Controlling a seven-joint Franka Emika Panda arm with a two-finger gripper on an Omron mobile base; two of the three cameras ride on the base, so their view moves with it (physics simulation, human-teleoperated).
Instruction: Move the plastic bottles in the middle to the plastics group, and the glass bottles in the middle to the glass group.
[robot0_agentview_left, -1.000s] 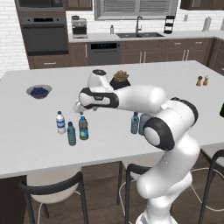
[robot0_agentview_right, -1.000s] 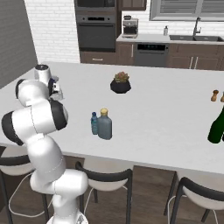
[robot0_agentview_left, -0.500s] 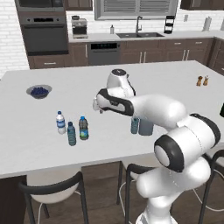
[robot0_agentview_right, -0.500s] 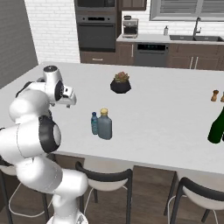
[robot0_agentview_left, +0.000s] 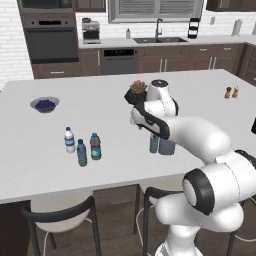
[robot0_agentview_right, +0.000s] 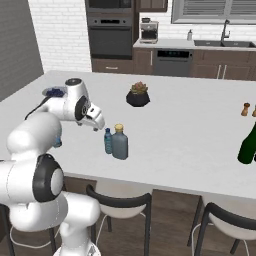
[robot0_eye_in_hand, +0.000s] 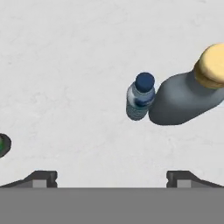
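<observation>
Mid-counter, a slim pale blue plastic bottle (robot0_agentview_left: 154, 143) (robot0_agentview_right: 108, 141) (robot0_eye_in_hand: 140, 101) with a dark blue cap stands touching the broad grey-blue glass bottle (robot0_agentview_left: 167, 147) (robot0_agentview_right: 120, 144) (robot0_eye_in_hand: 186, 98), which has a tan stopper. My gripper (robot0_agentview_left: 136, 121) (robot0_agentview_right: 98, 123) (robot0_eye_in_hand: 112, 179) hovers open and empty above the counter, just left of that pair. The plastics group (robot0_agentview_left: 81, 148) stands further left: a clear white-labelled bottle, a slim teal-blue one and a green-labelled one. Dark green bottles of the glass group (robot0_agentview_right: 248, 145) are at the far right.
A potted plant (robot0_agentview_left: 137, 92) (robot0_agentview_right: 138, 95) sits behind the middle pair. A bowl of blueberries (robot0_agentview_left: 45, 104) is at the back left, two shakers (robot0_agentview_left: 231, 92) at the back right. Stools (robot0_agentview_left: 60, 215) line the counter's near edge. Something green (robot0_eye_in_hand: 3, 144) shows at the hand view's left edge.
The arm has swung from over the left bottle group rightward to just beside the middle pair. The gripper stayed open and empty. The bottles have not moved.
</observation>
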